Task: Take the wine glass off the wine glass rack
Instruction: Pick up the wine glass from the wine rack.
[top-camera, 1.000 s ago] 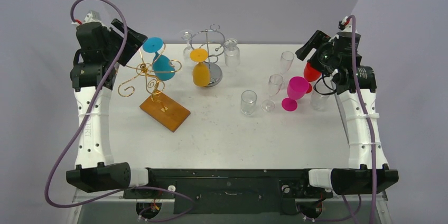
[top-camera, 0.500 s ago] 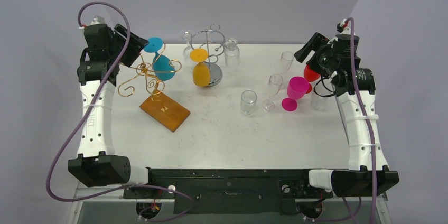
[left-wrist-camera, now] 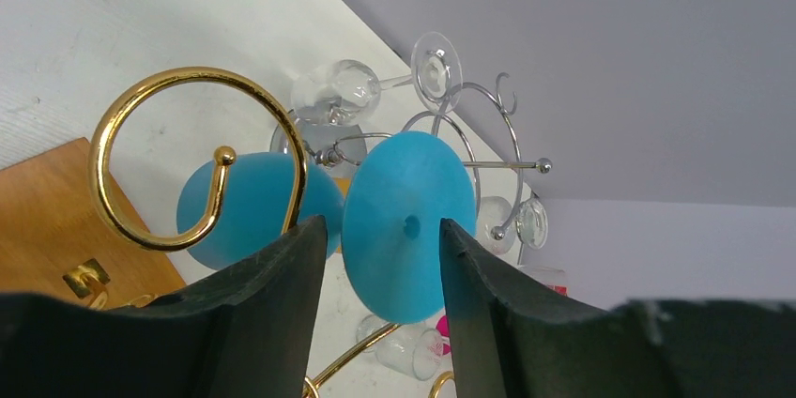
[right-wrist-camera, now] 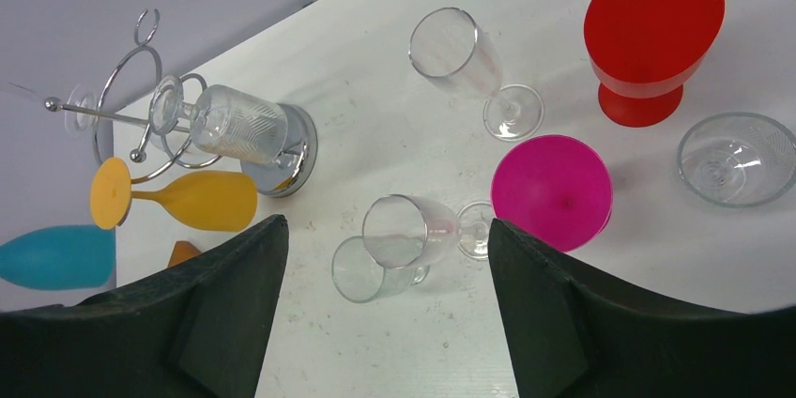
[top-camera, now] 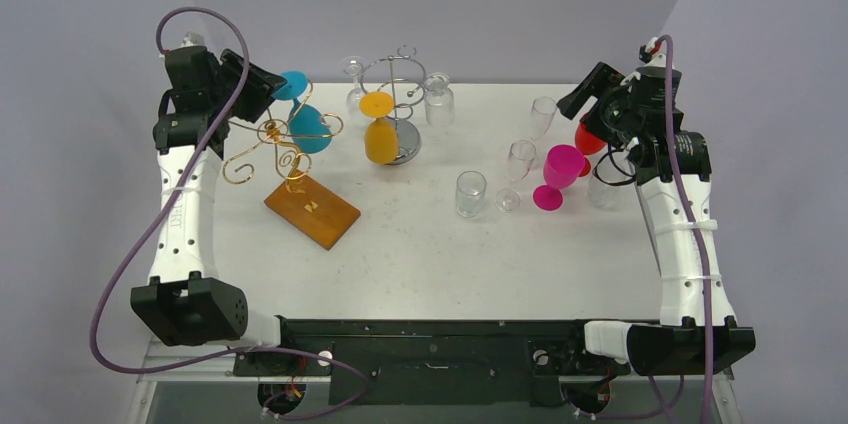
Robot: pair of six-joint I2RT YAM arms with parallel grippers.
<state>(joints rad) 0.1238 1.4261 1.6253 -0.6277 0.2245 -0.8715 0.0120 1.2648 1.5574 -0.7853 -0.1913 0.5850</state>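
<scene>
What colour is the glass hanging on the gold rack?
Turquoise blue; the glass shows best in the left wrist view.

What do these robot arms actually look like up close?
The left arm and right arm have white shells with black joints. A purple cable loops along each. The fingers are thick black wedges.
</scene>
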